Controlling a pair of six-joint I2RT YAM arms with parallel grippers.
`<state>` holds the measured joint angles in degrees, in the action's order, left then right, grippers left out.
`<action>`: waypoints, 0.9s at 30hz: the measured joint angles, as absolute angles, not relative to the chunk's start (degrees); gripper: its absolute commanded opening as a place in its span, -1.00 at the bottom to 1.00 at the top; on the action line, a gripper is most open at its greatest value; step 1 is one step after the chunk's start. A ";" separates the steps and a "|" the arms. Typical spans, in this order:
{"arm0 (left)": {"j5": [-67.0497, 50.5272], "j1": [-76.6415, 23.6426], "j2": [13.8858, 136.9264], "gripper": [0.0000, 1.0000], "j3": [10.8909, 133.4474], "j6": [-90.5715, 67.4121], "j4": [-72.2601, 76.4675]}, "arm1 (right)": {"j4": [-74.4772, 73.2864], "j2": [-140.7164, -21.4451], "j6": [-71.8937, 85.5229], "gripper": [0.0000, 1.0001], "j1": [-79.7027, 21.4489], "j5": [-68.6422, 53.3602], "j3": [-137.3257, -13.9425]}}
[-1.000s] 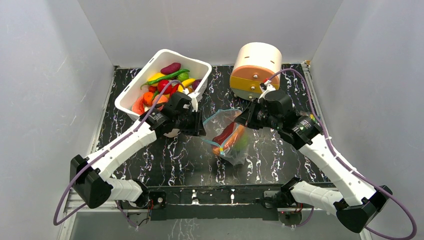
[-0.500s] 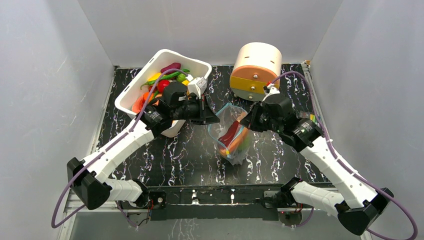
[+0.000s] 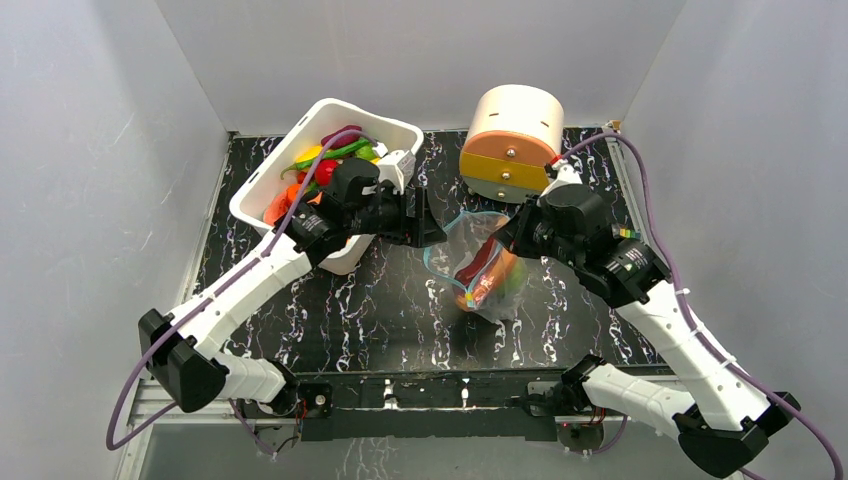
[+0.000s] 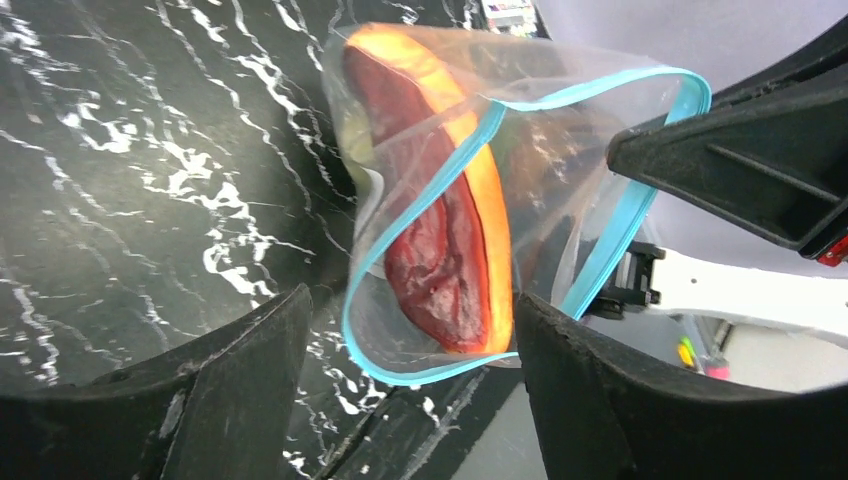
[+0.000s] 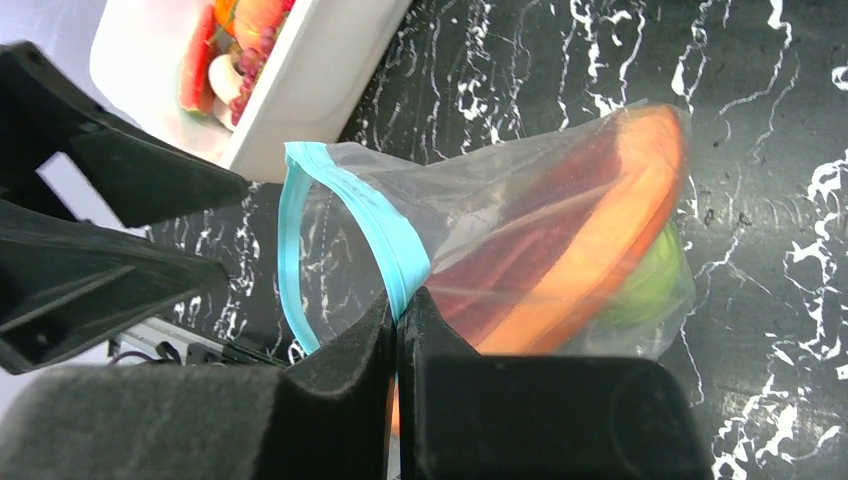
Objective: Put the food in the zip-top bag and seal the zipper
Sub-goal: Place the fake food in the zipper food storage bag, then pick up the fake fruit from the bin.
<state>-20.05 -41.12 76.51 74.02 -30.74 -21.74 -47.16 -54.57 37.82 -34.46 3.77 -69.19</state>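
The zip-top bag [image 3: 487,268] hangs over the black marble table, its mouth gaping toward the left. My right gripper [image 3: 502,243] is shut on the blue-teal zipper [image 5: 365,220] at the mouth's right side. Inside the bag lie a dark-red and orange piece of food [image 4: 440,250] and a green piece [image 5: 650,285]. My left gripper [image 4: 412,296] is open. Its fingers straddle the near loop of the mouth without pinching it. More food [image 3: 325,165] fills the white bin.
The white bin [image 3: 262,200] stands at the back left, just behind my left arm. A round white and orange container [image 3: 512,140] lies on its side at the back, close behind my right gripper. Grey walls close in three sides.
My left gripper closed near the bag's mouth, then opened wide. The right arm has carried the bag a little to the right, and the left gripper followed it.
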 measured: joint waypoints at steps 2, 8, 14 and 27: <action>-17.50 -41.10 75.99 0.59 74.24 -28.56 -22.63 | -46.89 -54.19 37.69 -1.00 -34.46 4.21 -67.81; -7.77 -41.10 76.07 0.83 75.96 -22.37 -27.70 | -46.65 -54.15 37.56 -1.00 -34.46 4.14 -63.26; 1.02 -39.00 79.92 0.97 82.52 -17.17 -31.70 | -44.97 -54.06 37.56 -1.00 -34.46 2.70 -62.87; 1.21 -13.78 88.84 0.38 81.30 -13.21 -31.73 | -43.33 -52.47 37.58 -1.00 -34.46 -1.34 -60.95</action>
